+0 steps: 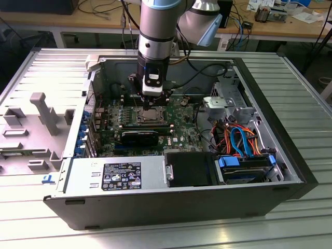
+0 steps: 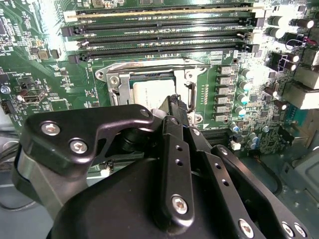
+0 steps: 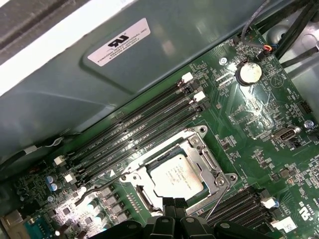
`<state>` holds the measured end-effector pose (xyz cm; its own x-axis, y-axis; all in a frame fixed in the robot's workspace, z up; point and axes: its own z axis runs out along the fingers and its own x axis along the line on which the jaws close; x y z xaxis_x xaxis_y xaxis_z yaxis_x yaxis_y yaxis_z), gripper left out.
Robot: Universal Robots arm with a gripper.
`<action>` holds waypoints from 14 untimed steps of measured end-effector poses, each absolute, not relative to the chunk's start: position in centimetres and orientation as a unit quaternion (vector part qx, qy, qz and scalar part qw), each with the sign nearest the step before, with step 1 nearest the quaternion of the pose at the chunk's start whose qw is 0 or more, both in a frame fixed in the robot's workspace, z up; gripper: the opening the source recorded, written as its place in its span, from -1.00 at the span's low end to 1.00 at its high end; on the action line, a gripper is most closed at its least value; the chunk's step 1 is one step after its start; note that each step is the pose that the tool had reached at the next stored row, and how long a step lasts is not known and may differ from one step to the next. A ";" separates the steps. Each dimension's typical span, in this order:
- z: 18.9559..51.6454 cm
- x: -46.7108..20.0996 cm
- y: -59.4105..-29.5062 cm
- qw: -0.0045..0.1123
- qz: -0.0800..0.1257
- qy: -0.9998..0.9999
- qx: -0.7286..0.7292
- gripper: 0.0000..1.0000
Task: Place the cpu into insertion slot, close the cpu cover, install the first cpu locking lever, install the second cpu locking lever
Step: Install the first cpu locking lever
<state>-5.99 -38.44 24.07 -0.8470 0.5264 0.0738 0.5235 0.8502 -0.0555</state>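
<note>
The cpu [image 3: 175,174] lies flat in the insertion slot [image 3: 144,199], its silver-grey top up; the second wrist view shows the cpu [image 2: 149,92] too. The cpu cover [image 3: 202,147], a silver frame, lies down around the chip. One thin wire lever [image 3: 219,196] slants up off the socket's side. Another lever [image 2: 149,64] runs along the socket edge nearest the memory slots. My gripper [image 3: 173,203] hovers just over the socket's edge, fingertips together and nothing between them. From outside, the gripper [image 1: 154,102] hangs straight above the socket [image 1: 150,115].
Long black memory slots [image 3: 139,132] run beside the socket. The green board [image 1: 179,129] sits inside an open computer case [image 1: 290,155]. Coloured cables [image 1: 241,140] and a drive bay [image 1: 244,168] lie on the exterior view's right, a power supply [image 1: 116,176] at the front.
</note>
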 end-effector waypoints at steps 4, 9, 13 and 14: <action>24.1 -6.0 -38.4 0.043 0.017 -0.961 -0.271 -0.79; 24.1 -6.0 -38.4 0.043 0.017 -0.962 -0.269 -0.79; 24.1 -6.0 -38.4 0.043 0.017 -0.963 -0.266 -0.79; 24.1 -6.0 -38.4 0.043 0.017 -0.963 -0.266 -0.79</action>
